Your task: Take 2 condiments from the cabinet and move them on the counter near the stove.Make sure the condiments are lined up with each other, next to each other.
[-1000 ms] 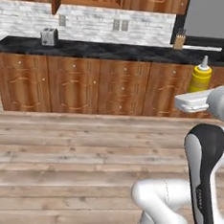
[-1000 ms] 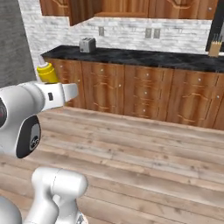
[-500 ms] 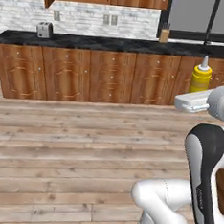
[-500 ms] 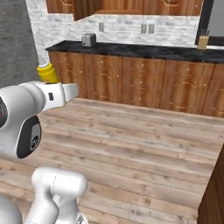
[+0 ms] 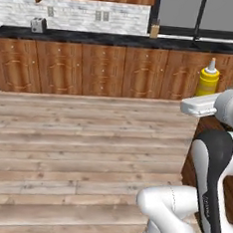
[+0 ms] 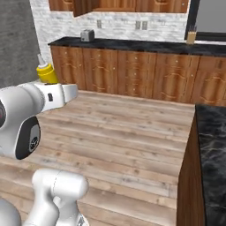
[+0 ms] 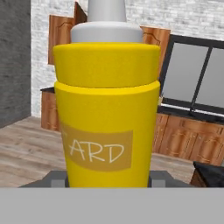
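My gripper (image 7: 107,178) is shut on a yellow squeeze bottle (image 7: 107,118) with a white pointed nozzle, held upright and very close in the hand view. The same bottle (image 5: 208,82) rises above my white hand in the left base view, and the bottle (image 6: 45,73) stands over my hand in the right base view. The black marble counter (image 5: 95,37) runs along the far wall on wooden drawer fronts, well away from me. Reddish-brown wall cabinets (image 6: 132,4) hang above it, one door (image 6: 82,7) standing open. The stove is out of view.
A toaster (image 5: 38,25) and a knife block (image 5: 154,30) stand on the far counter. A dark window (image 5: 202,13) is at the right. A second black marble counter (image 6: 214,132) sits close on my right. Wooden floor (image 5: 86,146) lies between.
The whole picture has shifted between frames, so the base has moved: the far counter now sits farther off and a near counter has come in at the right. The bottle stays in my gripper.
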Controlling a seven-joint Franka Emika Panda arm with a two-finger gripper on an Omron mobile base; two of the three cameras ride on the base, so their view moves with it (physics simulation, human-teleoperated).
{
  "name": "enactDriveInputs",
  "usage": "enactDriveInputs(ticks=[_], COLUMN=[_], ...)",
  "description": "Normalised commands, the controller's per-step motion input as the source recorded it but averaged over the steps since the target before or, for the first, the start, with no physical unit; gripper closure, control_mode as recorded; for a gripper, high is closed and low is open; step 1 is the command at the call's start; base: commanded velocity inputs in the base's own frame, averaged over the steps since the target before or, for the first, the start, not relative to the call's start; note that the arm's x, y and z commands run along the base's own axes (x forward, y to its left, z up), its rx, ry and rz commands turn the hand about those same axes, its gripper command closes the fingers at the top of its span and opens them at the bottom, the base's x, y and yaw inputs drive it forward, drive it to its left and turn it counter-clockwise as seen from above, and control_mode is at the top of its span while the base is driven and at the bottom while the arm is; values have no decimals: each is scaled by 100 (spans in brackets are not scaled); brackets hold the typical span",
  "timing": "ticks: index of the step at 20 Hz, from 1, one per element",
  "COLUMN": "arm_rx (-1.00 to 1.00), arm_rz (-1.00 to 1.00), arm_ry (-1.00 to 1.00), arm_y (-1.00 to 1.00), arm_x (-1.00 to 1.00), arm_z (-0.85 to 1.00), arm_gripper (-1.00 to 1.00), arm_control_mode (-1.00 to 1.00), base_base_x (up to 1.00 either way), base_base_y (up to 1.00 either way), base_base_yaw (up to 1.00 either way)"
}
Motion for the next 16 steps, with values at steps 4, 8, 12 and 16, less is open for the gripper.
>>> enactDriveInputs(ticks=[4, 8, 12, 16], arm_rx=[0, 0, 0, 0], arm_rz=[0, 0, 0, 0], arm_ry=[0, 0, 0, 0], arm_y=[0, 0, 0, 0], arm_x=[0, 0, 0, 0], arm_z=[0, 0, 0, 0], arm_gripper=[100, 100, 100, 100], arm_control_mode=[100, 100, 100, 100], base_base_x=[-100, -100, -100, -100], base_base_y=[-73, -64, -62, -61], base_base_yaw=[0, 0, 0, 0])
